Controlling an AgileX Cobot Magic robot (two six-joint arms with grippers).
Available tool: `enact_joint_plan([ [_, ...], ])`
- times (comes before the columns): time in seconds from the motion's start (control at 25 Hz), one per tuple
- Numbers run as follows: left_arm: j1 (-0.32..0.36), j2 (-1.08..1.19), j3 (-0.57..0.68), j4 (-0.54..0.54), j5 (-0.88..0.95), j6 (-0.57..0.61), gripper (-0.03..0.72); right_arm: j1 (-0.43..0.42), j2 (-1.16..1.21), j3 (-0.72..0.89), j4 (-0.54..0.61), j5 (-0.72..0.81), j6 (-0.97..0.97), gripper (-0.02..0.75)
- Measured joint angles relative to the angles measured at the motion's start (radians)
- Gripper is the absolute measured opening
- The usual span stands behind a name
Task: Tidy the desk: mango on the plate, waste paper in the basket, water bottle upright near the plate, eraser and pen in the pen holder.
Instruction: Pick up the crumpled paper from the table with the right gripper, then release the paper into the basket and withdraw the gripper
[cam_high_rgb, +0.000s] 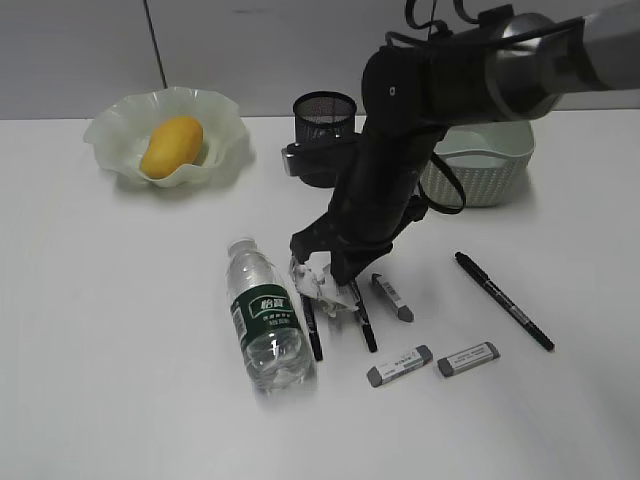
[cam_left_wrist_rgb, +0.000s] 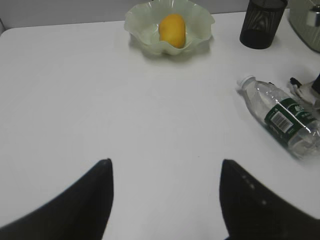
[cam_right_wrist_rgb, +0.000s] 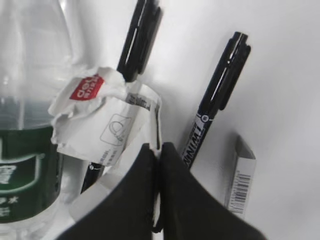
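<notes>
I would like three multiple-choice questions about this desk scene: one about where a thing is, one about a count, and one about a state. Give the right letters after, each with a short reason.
1. Where is the mango?
A. in the basket
B. on the plate
C. beside the water bottle

2. How many erasers lie on the desk?
A. one
B. three
C. five

3. How is the water bottle?
A. lying on its side
B. standing upright
C. inside the pen holder

Answers:
1. B, the exterior view shows the fruit resting in the wavy-rimmed plate, far from the basket.
2. B, three erasers with paper sleeves lie near the pens: one by the arm and two side by side in front.
3. A, it lies flat on the desk with its cap pointing away, not in the pen holder.
</notes>
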Motion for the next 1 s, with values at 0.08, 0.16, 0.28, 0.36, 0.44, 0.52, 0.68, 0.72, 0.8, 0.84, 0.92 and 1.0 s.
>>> enact_joint_plan([
  [0.08, 0.000, 0.000, 0.000, 0.000, 0.000, 0.000, 0.508, 0.000, -0.030, 0.000, -0.003, -0.001, 0.000, 0.014],
  [0.16, 0.000, 0.000, 0.000, 0.000, 0.000, 0.000, 0.508, 0.000, -0.068, 0.000, -0.012, -0.001, 0.000, 0.014],
  [0.28, 0.000, 0.000, 0.000, 0.000, 0.000, 0.000, 0.508, 0.000, -0.119, 0.000, -0.040, -0.003, 0.000, 0.014],
  [0.36, 0.000, 0.000, 0.000, 0.000, 0.000, -0.001, 0.508, 0.000, -0.145, -0.009, -0.083, -0.002, 0.002, 0.014],
  [0.44, 0.000, 0.000, 0.000, 0.000, 0.000, -0.001, 0.508, 0.000, -0.167, -0.029, -0.146, -0.002, 0.018, 0.014],
  [0.52, 0.000, 0.000, 0.000, 0.000, 0.000, -0.001, 0.508, 0.000, -0.179, -0.058, -0.201, 0.005, 0.044, 0.014],
  [0.68, 0.000, 0.000, 0.000, 0.000, 0.000, -0.001, 0.508, 0.000, -0.181, -0.157, -0.319, 0.023, 0.071, 0.014],
  [0.72, 0.000, 0.000, 0.000, 0.000, 0.000, -0.001, 0.508, 0.000, -0.181, -0.186, -0.356, 0.027, 0.078, 0.014],
  [0.8, 0.000, 0.000, 0.000, 0.000, -0.001, -0.001, 0.508, -0.008, -0.181, -0.235, -0.425, 0.033, 0.101, 0.014],
  [0.84, 0.000, 0.000, 0.000, 0.000, -0.001, -0.001, 0.508, -0.014, -0.181, -0.259, -0.454, 0.034, 0.110, 0.014],
  [0.92, 0.000, 0.000, 0.000, 0.000, -0.001, -0.001, 0.508, -0.041, -0.181, -0.299, -0.477, 0.034, 0.122, 0.014],
  [1.0, 0.000, 0.000, 0.000, 0.000, -0.001, -0.001, 0.508, -0.084, -0.181, -0.331, -0.476, 0.034, 0.129, 0.014],
])
